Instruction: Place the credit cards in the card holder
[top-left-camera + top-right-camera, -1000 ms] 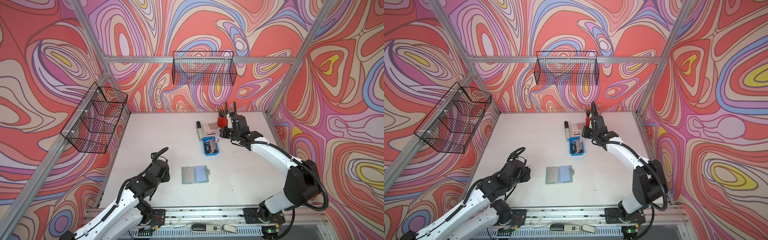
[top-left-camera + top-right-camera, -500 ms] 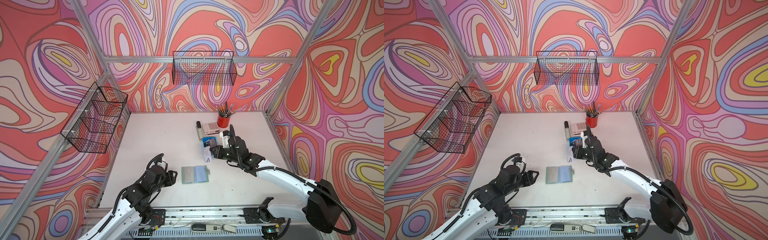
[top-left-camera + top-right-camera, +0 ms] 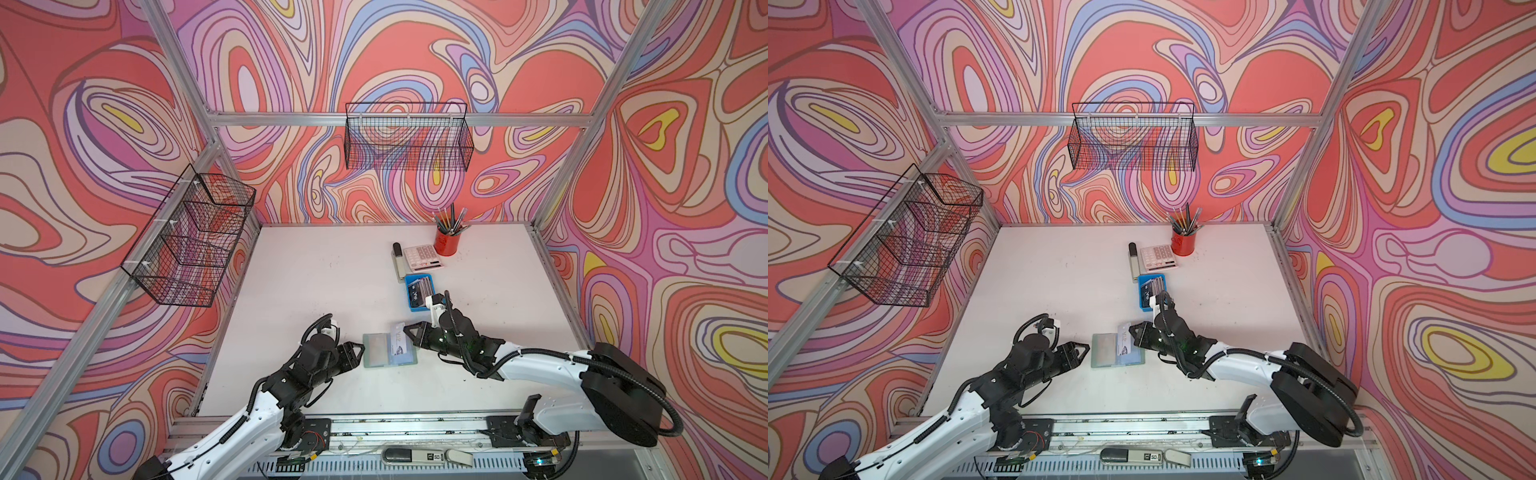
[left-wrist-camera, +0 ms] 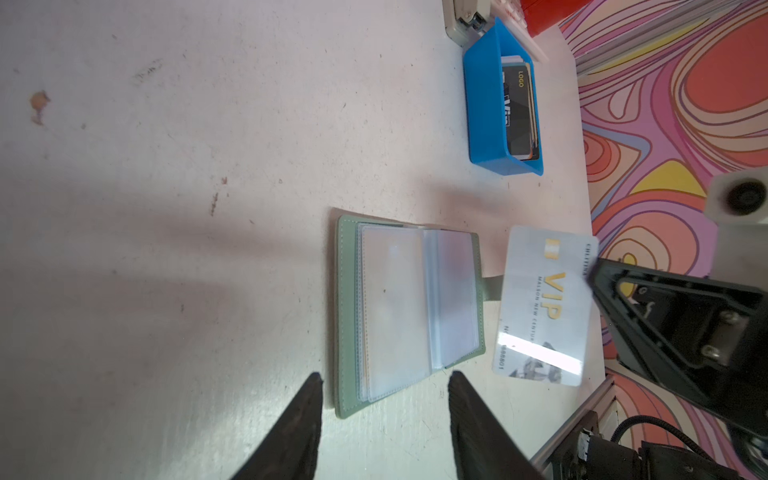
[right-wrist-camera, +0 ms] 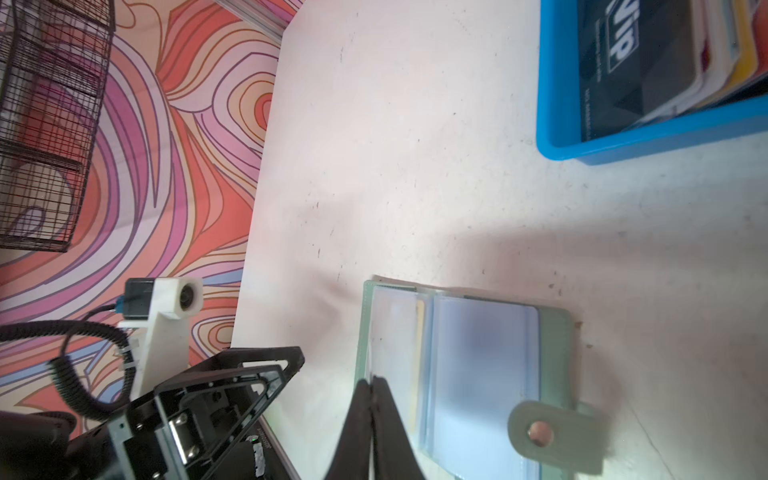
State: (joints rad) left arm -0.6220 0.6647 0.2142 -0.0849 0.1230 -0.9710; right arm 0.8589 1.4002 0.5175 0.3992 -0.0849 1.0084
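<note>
Carried from the blue tray (image 3: 409, 297) across to the card holder (image 3: 376, 349) within the last second: one pale VIP card (image 4: 544, 307) with gold lettering and a glare stripe near one end. Now pinched by one edge in the right gripper (image 4: 598, 270), jaws pressed together on it. Held tilted just past those fingertips, over the holder's snap tab (image 5: 540, 432) side. Contact with a sleeve not discernible.

Brought slightly nearer in the same second: the left gripper (image 4: 384, 378), a moment ago already close to the holder. Now fingers apart, with the holder's near edge lying between and just ahead of the tips. No touch visible.

Judged from this: pick-up done, insertion about to begin. Left gripper probably placed to steady the booklet during the slide-in. Main risk: missing the thin sleeve mouth, or pushing the whole holder along the table (image 3: 311, 291).

Holder itself: sage-green, lying open and flat. Clear sleeves (image 4: 390, 299) in two leaves, mostly empty-looking. Yellowish strip (image 5: 419, 353) behind one sleeve, possibly a card already in.

Remaining credit cards (image 4: 519, 112) standing on edge in the tray, behind the right gripper and well apart from the holder, a dark one marked "Vip" facing out.
</note>
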